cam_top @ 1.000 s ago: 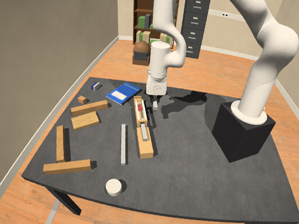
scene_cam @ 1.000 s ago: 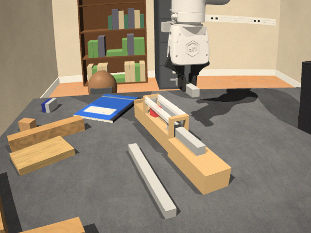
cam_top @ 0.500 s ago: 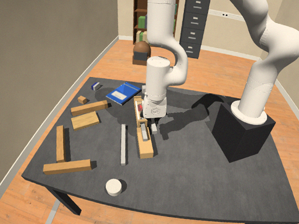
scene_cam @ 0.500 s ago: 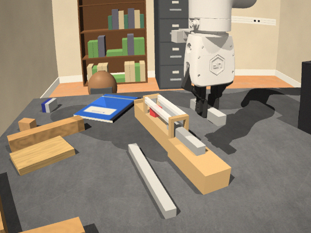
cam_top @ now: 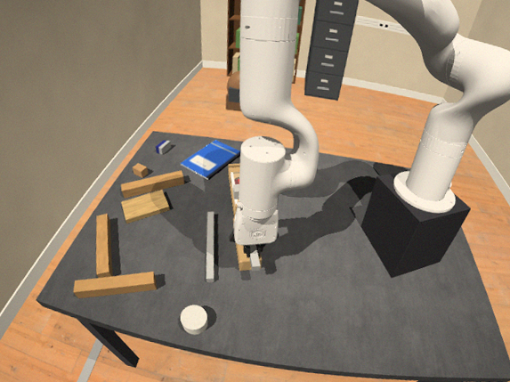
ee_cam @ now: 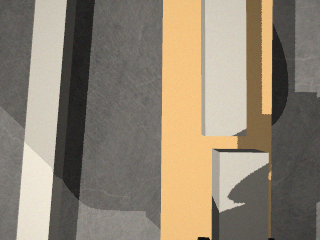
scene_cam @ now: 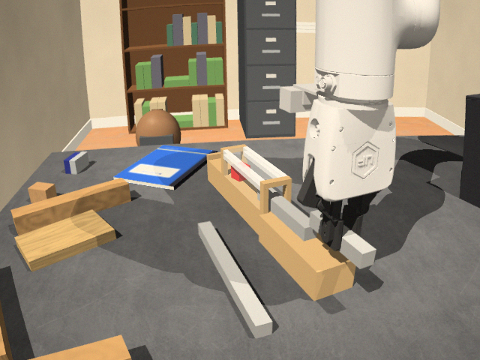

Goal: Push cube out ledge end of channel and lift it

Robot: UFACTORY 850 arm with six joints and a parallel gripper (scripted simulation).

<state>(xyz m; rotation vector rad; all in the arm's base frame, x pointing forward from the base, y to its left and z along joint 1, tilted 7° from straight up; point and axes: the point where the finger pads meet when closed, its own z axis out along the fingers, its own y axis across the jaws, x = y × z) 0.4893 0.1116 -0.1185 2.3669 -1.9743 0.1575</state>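
Note:
The tan channel (scene_cam: 271, 220) lies on the dark table, with white roof rails (scene_cam: 253, 166) over its far half. The red cube (scene_cam: 239, 171) sits inside under the rails, near the far end; it also shows in the top view (cam_top: 236, 178). A grey block (scene_cam: 290, 217) lies in the open groove with its far end at the roof frame. My gripper (scene_cam: 334, 232) is shut on a second short grey block (scene_cam: 350, 244) and holds it in the air above the near end, right behind the first, with a small gap (ee_cam: 225, 142) between them. The gripper (cam_top: 254, 247) stands outside the roofed part.
A long grey stick (scene_cam: 233, 277) lies on the table left of the channel. A blue book (scene_cam: 164, 166) lies beside the far end. Several wooden planks (cam_top: 146, 198) and a small wooden cube (cam_top: 140, 169) lie at the left. A white disc (cam_top: 194, 319) sits near the front edge; the black base (cam_top: 409, 225) stands at the right.

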